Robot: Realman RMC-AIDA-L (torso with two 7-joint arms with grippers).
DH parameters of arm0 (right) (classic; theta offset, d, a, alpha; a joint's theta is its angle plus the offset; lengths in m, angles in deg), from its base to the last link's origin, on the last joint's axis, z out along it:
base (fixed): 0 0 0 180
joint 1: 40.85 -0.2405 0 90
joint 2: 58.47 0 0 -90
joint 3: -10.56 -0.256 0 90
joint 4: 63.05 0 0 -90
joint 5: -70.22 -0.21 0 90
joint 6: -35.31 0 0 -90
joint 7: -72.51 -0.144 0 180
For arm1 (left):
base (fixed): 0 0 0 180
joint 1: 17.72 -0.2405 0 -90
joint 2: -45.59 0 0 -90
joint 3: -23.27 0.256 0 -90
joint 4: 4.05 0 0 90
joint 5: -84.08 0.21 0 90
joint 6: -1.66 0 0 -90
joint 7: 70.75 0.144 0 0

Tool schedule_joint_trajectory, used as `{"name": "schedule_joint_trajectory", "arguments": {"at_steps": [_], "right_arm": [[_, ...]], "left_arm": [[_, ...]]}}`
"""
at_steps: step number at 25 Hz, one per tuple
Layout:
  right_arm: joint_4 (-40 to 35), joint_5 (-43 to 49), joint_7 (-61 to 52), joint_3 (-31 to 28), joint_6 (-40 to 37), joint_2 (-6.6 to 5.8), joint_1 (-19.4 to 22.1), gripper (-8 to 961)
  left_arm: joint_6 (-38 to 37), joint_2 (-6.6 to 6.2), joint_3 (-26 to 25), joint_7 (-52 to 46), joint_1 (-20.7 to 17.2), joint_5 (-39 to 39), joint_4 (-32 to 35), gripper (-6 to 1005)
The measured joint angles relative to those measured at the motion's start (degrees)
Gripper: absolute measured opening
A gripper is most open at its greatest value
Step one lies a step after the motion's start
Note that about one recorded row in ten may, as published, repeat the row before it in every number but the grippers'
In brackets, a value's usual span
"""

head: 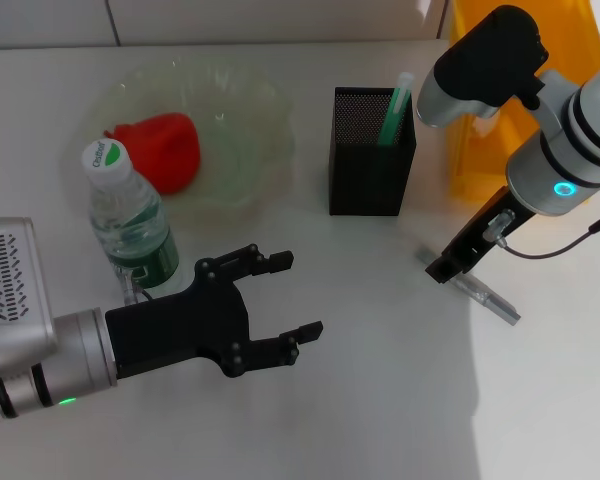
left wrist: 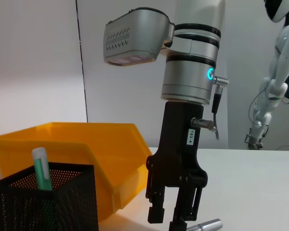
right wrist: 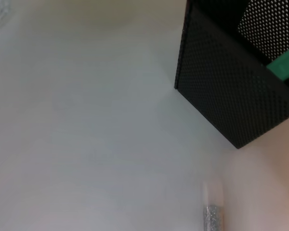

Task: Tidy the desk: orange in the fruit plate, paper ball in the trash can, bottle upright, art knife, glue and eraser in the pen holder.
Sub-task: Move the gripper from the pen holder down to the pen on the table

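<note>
White table (head: 380,400) carries everything. Trash can (head: 500,110), translucent orange-yellow, sits at the far right behind the right arm; no paper ball visible from any view. Fruit plate (head: 250,110), pale green glass, is far left, with the orange (head: 165,150) lying in its near-left part. Pen holder (head: 370,165), black mesh, stands between plate and trash can, just beside the can; a green-and-white stick (head: 392,110), probably the glue, leans upright in its far right corner. Bottle (head: 128,225) stands upright, cap on, at the near edge of the plate, just behind the left arm. Left tool (head: 292,298) hovers low over bare table right of the bottle, jaws spread wide, nothing held. Right tool (head: 442,268) is down at the table in front of the pen holder's right side, tip at the far end of a clear-and-silver stick, likely the art knife (head: 485,296), lying flat; left wrist view shows its fingers (left wrist: 156,211) close together, but cannot tell if they grip the knife. Eraser not seen.
</note>
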Motion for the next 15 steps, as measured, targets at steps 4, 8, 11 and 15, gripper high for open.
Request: {"name": "schedule_joint_trajectory", "arguments": {"at_steps": [4, 8, 11, 15], "right_arm": [[0.55, -0.03, -0.09, 0.02, 0.35, 0.0, -0.02, 510], [1.16, -0.06, -0.15, 0.01, 0.49, 0.0, -0.08, 503], [1.77, -0.06, -0.14, 0.02, 0.98, 0.0, -0.1, 497], [2.28, -0.06, -0.14, 0.02, 1.67, 0.0, -0.11, 452]], "left_arm": [[-0.02, -0.01, 0.0, 0.0, -0.08, 0.0, 0.02, 802], [-0.22, 0.03, 0.04, 0.0, -0.1, 0.0, 0.02, 802], [-0.38, 0.05, 0.06, 0.0, -0.13, 0.0, 0.01, 802], [-0.55, 0.07, 0.09, 0.0, -0.14, 0.02, -0.01, 802]]}}
